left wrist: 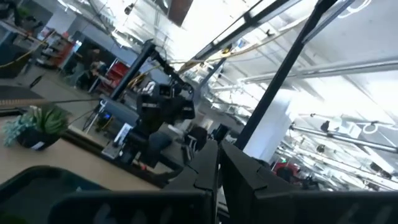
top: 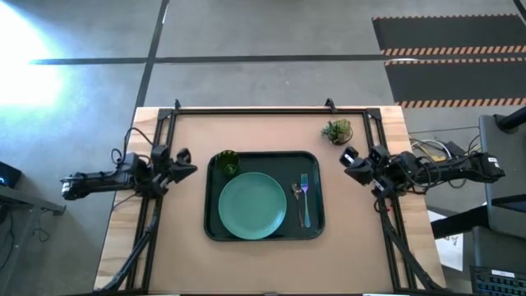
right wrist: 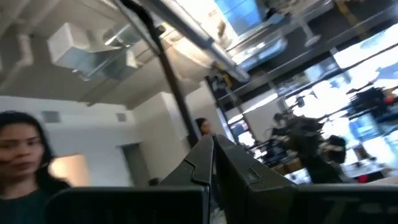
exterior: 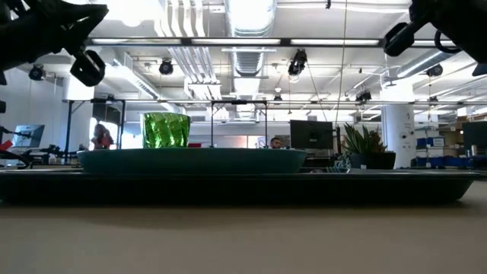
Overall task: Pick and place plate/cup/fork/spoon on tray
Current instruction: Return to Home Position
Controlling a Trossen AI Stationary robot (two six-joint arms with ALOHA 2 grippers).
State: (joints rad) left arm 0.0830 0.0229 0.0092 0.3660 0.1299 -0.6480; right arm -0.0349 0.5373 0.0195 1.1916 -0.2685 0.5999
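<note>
Left gripper [top: 184, 163], fingers together, hangs raised beside the tray's left rim, pointing inward. The central tray [top: 271, 162] holds cup [top: 228, 162], plate [top: 251, 205], spoon [top: 297, 194] and fork [top: 305, 197]. Right gripper [top: 352, 164], fingers together, mirrors it.

Dark green tray [top: 313, 224] sits mid-table, carrying the teal plate [top: 252, 205]. The cup [top: 228, 162] is at the plate's 11 o'clock; spoon [top: 297, 196] and fork [top: 306, 201] lie side by side at its 3 o'clock. Small potted plant [top: 337, 131] at tray's 1 o'clock, left gripper [top: 187, 163] at 10, right gripper [top: 348, 161] at 2, both off the tray.
</note>
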